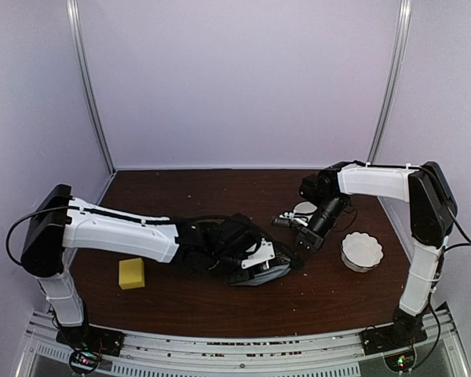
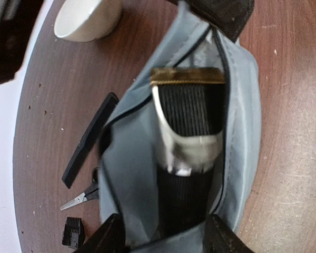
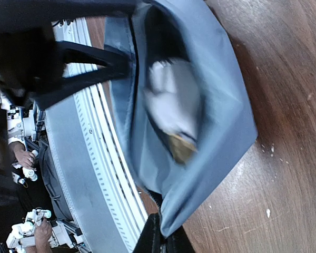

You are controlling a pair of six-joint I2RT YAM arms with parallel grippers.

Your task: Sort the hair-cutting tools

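Observation:
The black clipper [image 2: 187,121] with its pale tip lies inside the open grey zip pouch [image 2: 131,174]. My left gripper [image 2: 166,240] stands over the pouch mouth, its jaws apart on either side of the clipper's black body, with pouch cloth between the left finger and the body. Left of the pouch on the table lie the slim black comb [image 2: 89,139], one pair of scissors [image 2: 81,197] partly under the pouch, and the tiny black attachment [image 2: 72,232]. My right gripper [image 3: 163,240] is shut on the pouch's [image 3: 221,105] zip end and holds it up.
One white bowl [image 1: 362,251] stands at the right and another [image 1: 304,209] behind the right gripper. A yellow block [image 1: 132,273] sits at the left near the left arm. The table's front rail [image 3: 95,158] runs close to the pouch.

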